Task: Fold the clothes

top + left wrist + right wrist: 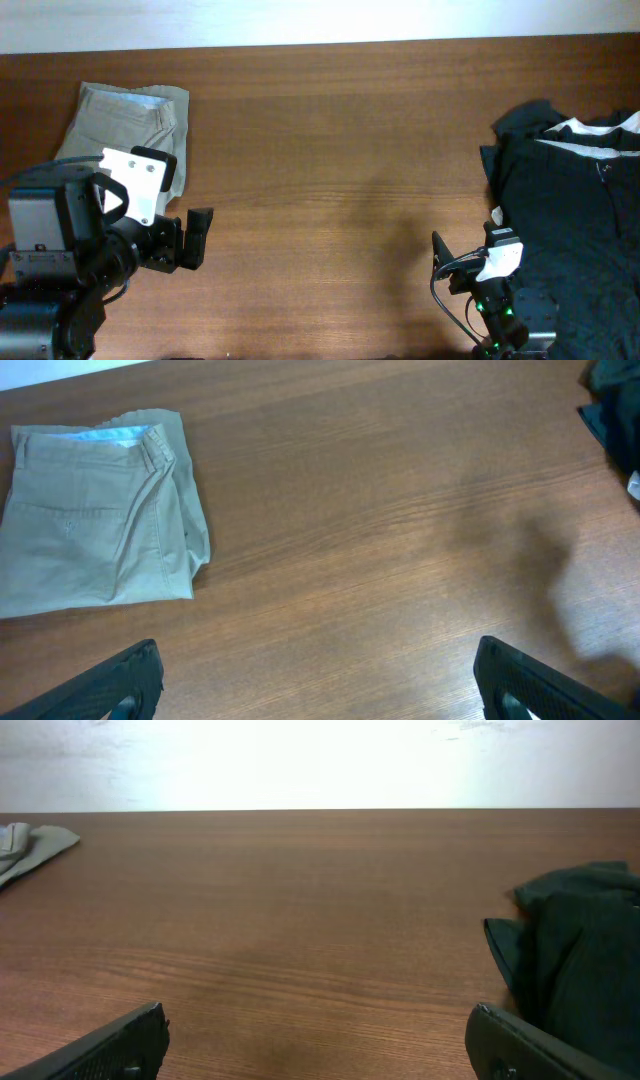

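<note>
The shorts (pixel 90 530) lie at the far left of the table (pixel 330 150), folded into a compact block with the waistband along the far edge and its pale lining just showing. The edges line up fairly well, though the right side bulges a little where the layers stack. From this I judge the fold on them to be done or nearly so

The left tool (pixel 315 655) hangs above bare wood just to the right of the shorts, its fingers spread wide and holding nothing. It is not touching the cloth, and probably sits there to keep clear of the finished pile

The right tool (pixel 315 1015) is low near the front edge, also spread wide and empty. It stands just left of the black garment (pixel 570 190), which sprawls in a loose heap at the right end, well apart from the shorts

Keeping the folded piece at one end and the heap at the other leaves the middle of the table free as working room
</note>
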Robot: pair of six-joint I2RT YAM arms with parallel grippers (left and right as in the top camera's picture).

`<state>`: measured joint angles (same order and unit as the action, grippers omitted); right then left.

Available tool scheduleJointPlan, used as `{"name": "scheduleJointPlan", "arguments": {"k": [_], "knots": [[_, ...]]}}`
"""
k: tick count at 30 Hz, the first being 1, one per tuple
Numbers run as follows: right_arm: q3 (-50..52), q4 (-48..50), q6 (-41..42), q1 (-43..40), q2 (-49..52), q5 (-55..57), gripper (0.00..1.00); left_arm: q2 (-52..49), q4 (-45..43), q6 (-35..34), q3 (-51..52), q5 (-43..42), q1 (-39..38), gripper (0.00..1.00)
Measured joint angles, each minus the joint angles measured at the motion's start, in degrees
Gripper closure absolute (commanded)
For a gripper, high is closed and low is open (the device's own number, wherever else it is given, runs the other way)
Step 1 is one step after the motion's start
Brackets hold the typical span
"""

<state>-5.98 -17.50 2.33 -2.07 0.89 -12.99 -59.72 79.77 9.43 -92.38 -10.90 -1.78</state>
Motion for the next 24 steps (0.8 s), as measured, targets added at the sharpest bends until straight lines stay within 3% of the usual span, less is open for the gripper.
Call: {"name": "scheduleJointPlan", "arguments": {"k": [5,7,10,14,24], "knots": [[0.00,0.00,0.00,0.00,0.00,0.00,0.01,0.09,-1.97,0.02,0.09,0.55,0.00,0.01],[0.02,0.00,0.04,0.00,0.00,0.00,0.01,1.62,-10.03,0.02,2.49,1.14,0.00,0.01],[0.11,0.04,0.02,0.00,0.00,0.00,0.01,7.15,-22.67,0.02,11.47,1.51,0.02,0.01],[0.24,0.42,-0.02,0.00,-0.09,0.00,0.01,19.85,-40.41,0.02,34.40,1.97,0.02,0.01],[0.26,0.46,0.00,0.00,-0.24,0.00,0.01,48.48,-61.11,0.02,67.91,3.58,0.02,0.01]]}}
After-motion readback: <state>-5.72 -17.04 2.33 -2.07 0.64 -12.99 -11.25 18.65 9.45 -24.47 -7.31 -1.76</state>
